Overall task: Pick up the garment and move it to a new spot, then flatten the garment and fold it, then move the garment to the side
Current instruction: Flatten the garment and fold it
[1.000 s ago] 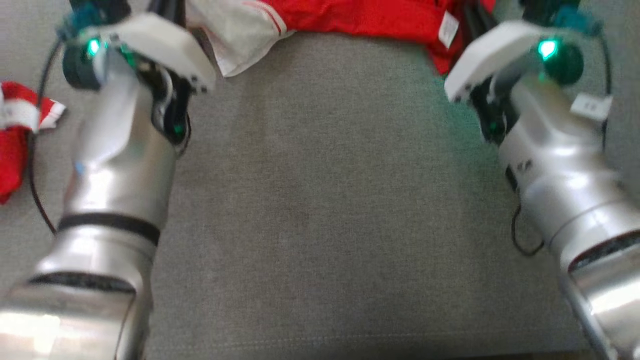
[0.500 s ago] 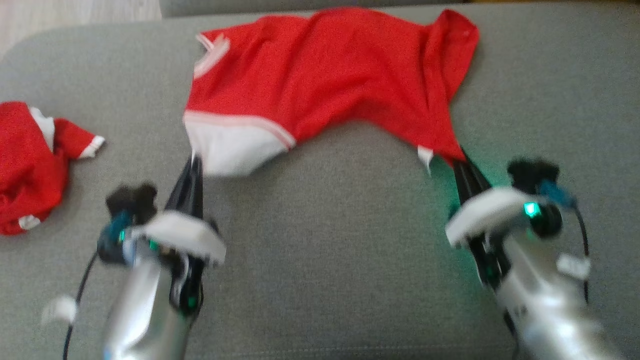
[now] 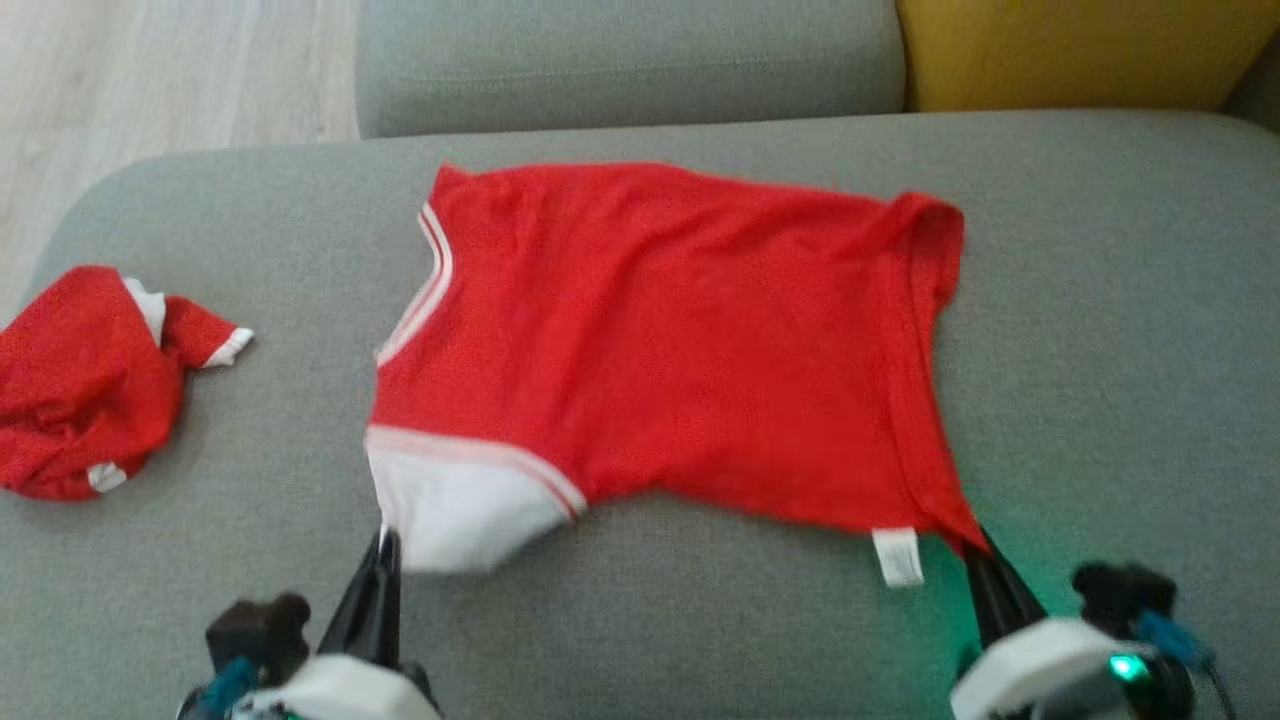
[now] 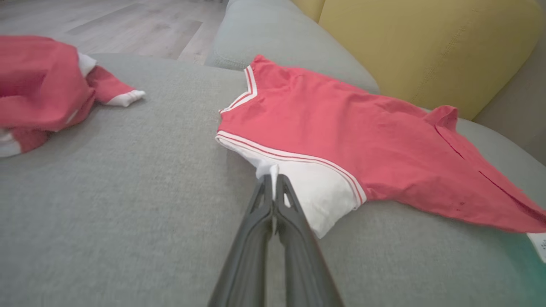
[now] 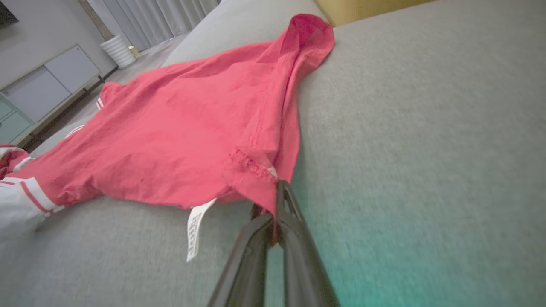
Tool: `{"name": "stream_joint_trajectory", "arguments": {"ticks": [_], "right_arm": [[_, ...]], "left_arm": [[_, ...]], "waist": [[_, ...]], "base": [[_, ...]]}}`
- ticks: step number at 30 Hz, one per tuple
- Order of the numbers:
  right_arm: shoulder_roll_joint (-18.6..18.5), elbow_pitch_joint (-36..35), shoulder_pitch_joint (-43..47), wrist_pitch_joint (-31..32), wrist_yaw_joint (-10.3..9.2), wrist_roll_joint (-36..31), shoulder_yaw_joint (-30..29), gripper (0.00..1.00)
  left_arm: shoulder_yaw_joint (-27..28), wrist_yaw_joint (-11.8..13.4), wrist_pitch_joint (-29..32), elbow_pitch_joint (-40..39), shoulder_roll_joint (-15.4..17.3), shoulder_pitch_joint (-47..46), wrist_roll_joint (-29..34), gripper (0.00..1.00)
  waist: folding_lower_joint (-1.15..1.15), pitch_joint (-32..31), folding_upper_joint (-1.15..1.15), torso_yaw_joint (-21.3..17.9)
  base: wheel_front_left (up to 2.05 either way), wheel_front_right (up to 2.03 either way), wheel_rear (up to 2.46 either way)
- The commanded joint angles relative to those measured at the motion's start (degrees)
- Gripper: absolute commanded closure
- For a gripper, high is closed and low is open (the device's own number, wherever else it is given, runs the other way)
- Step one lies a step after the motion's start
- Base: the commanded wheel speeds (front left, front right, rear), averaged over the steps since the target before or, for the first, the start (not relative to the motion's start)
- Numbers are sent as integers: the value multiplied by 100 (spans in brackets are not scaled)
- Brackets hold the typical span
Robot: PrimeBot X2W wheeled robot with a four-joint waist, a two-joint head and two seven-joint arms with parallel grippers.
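Here the red shirt point(image 3: 680, 350) lies spread across the grey sofa seat point(image 3: 700, 640). It is mostly flat, with soft wrinkles and its right edge folded over on itself. Its white sleeve point(image 3: 460, 505) points toward the robot at the near left, and a white label point(image 3: 897, 556) hangs from the near hem at the right.

The left pincer point(image 3: 383, 548) is pressed together on the edge of that white sleeve, the cloth nipped between the tips of its dark fingers point(image 4: 249, 256). The right pincer point(image 3: 975, 552) is likewise closed, pinching the shirt's near right corner just beside the label. In the right wrist view the red hem rides up a little at the grip. Both pincers sit low over the seat, well apart, one at each near corner of the shirt.

A second red heap point(image 3: 85, 385) with white trim lies crumpled at the seat's left end, well apart from the shirt. Behind are a grey backrest point(image 3: 630, 60), a yellow cushion point(image 3: 1080, 50) and pale wood floor point(image 3: 150, 70).
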Motion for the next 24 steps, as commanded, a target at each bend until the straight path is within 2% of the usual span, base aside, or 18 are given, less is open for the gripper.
{"name": "stream_joint_trajectory", "arguments": {"ticks": [1,7,11,18,24], "right_arm": [[-4,-232,25,28,-4,-56,70,100],[83,-1535,1079,742,-4,-321,-345,100],[98,-2089,1460,1079,-4,-320,-461,100],[101,-2429,1615,1395,-4,-192,-503,100],[102,-2480,1178,2090,-4,-201,-505,100]], "left_arm": [[146,33,17,-248,71,-98,3,100],[158,292,538,-1171,111,691,-40,100],[182,406,795,-1582,147,977,-70,100],[189,465,980,-1798,164,1054,-147,100],[188,281,1241,-1552,235,323,-354,100]], "waist": [[0,-44,0,9],[0,-186,0,24],[0,-208,0,32],[0,-177,0,29],[0,100,0,-39]], "base": [[0,0,0],[0,0,0],[0,0,0],[0,0,0],[0,0,0]]}}
